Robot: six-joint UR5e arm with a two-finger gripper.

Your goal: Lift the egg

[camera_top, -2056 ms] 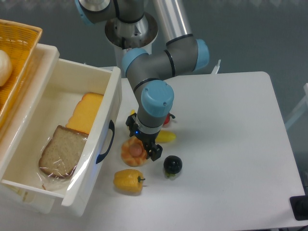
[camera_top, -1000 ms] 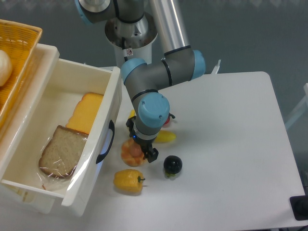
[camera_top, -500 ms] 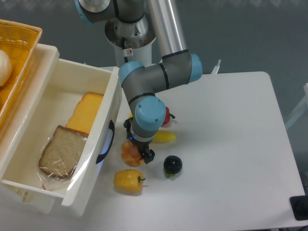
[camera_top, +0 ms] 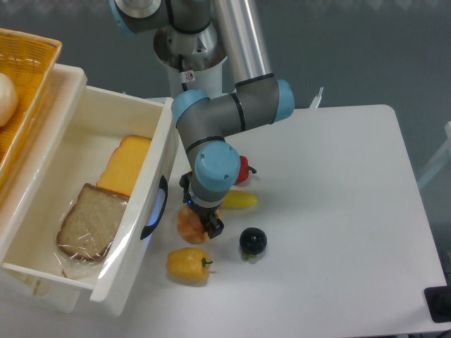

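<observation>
The egg (camera_top: 187,224), a flat round toy with a pale orange scalloped rim and a darker centre, lies on the white table just right of the drawer front. My gripper (camera_top: 201,216) points down right over it and hides its right half. One black fingertip (camera_top: 214,227) shows at the egg's right edge; the other finger is hidden under the wrist. The jaws look open, straddling the egg, with no lift visible.
A yellow bell pepper (camera_top: 188,265) lies below the egg and a small black round fruit (camera_top: 252,241) to its right. A yellow piece (camera_top: 239,200) and a red piece (camera_top: 244,169) sit behind the gripper. The open white drawer (camera_top: 163,151) holds bread (camera_top: 90,222) and cheese (camera_top: 125,165).
The arm has shifted slightly left and lowered over the egg, covering more of it. The egg sits in the same place as before.
</observation>
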